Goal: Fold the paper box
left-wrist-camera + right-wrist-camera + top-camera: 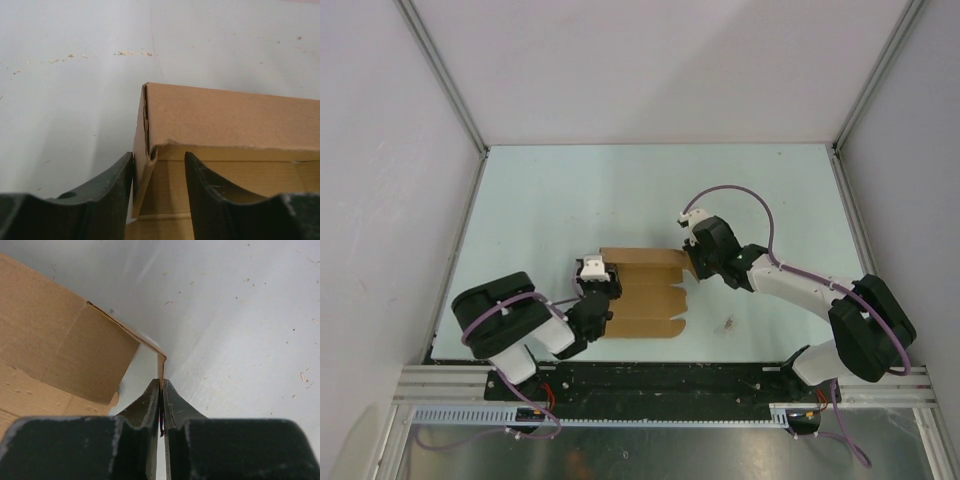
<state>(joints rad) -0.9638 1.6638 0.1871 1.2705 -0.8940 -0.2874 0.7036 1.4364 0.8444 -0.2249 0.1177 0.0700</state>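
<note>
On the pale table (570, 200) the brown paper box (645, 300) lay half-folded; the right gripper (161, 389) pinched its flap, the left gripper (159, 157) spread astride a wall.

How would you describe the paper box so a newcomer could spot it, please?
On the pale table, look at the near middle. The paper box lies there, partly folded, with the left gripper at one end and the right gripper pinching a flap at the other. It is the only brown cardboard in sight.
</note>
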